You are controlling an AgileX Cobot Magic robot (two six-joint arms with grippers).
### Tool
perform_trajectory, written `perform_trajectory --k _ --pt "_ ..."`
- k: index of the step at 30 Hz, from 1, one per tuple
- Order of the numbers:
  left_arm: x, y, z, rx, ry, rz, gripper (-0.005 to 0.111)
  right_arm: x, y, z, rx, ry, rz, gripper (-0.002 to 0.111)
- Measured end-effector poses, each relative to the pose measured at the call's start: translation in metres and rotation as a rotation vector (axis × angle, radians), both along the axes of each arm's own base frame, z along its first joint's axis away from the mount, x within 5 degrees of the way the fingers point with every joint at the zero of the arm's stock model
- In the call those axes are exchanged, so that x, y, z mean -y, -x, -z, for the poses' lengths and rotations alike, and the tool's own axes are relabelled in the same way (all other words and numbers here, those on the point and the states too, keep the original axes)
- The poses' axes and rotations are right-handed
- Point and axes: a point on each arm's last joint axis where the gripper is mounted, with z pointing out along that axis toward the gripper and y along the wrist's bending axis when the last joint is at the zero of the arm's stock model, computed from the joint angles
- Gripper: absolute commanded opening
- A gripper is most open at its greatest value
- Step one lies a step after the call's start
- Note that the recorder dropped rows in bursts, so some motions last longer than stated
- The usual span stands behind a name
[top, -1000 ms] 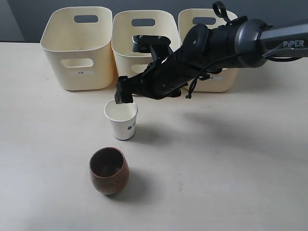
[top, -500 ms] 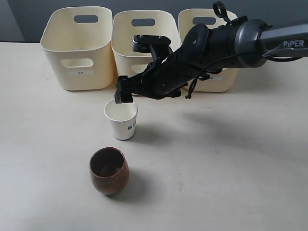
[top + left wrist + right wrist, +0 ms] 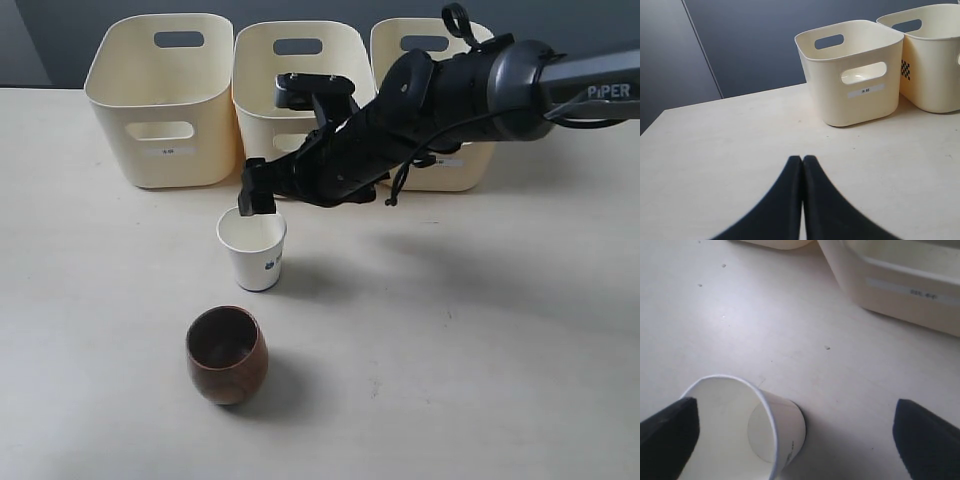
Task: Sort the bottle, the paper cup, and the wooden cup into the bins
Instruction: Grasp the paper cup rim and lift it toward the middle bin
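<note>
Now the right gripper (image 3: 790, 432) hovers with jaws spread wide over the small white paper cup (image 3: 253, 249), one finger above its rim, seemingly to straddle the wall. It stands upright on the pale worktop (image 3: 480, 330) before the cream plastic bins (image 3: 300, 85); the left gripper's (image 3: 802, 165) jaws are closed on nothing.

I see the small white tapered paper cup (image 3: 254, 251) upright and empty, blue print on its side, directly under my right gripper (image 3: 257, 197), one finger (image 3: 667, 437) at its rim. The rounded dark reddish-brown wooden cup (image 3: 227, 354) stands upright, further from the gripper, past the paper cup. Three cream plastic bins (image 3: 167, 98) sit in a row behind the gripper. Bottle not visible.
</note>
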Motion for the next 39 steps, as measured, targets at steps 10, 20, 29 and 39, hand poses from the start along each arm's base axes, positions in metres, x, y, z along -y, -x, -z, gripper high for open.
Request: perform_trajectory --k 10,20,29,39 --pt "0.0 0.0 0.0 0.0 0.0 0.0 0.0 -0.001 -0.001 0.018 -0.037 0.02 0.005 0.104" --pt "0.0 0.0 0.0 0.0 0.0 0.0 0.0 -0.003 -0.002 0.031 -0.075 0.011 0.029 0.016" --pt "0.0 0.0 0.0 0.0 0.0 0.0 0.0 -0.003 -0.002 0.026 -0.074 0.001 0.029 -0.001" --pt "0.0 0.0 0.0 0.0 0.0 0.0 0.0 0.006 0.003 -0.062 0.167 -0.108 0.056 -0.001"
